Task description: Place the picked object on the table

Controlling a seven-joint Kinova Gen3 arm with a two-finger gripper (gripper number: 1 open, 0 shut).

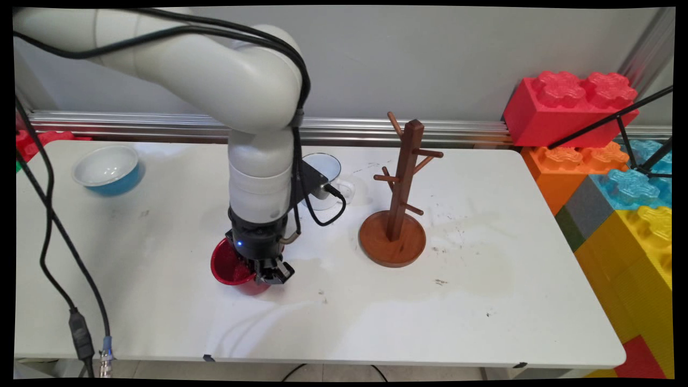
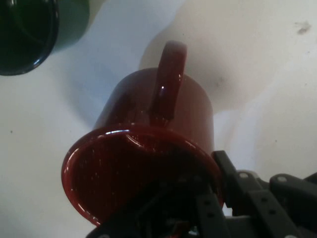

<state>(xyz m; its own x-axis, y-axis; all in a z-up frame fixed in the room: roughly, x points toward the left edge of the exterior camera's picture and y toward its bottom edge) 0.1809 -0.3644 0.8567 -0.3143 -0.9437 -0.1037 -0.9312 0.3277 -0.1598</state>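
Observation:
A dark red mug (image 1: 234,267) hangs tilted just above the table's near middle-left, its mouth turned up toward the hand. My gripper (image 1: 267,273) comes straight down onto its right rim and is shut on it. In the hand view the red mug (image 2: 148,144) fills the middle, handle on top. One finger reaches inside the mouth and the other presses the outer wall, with the gripper (image 2: 210,198) clamped on the rim. A dark green mug (image 2: 25,32) stands close by at that view's upper left; the arm hides it in the main view.
A wooden mug tree (image 1: 399,207) stands right of the gripper. A white mug (image 1: 324,174) is behind the arm, and a blue bowl (image 1: 107,170) sits at the far left. Big toy blocks (image 1: 618,177) line the table's right end.

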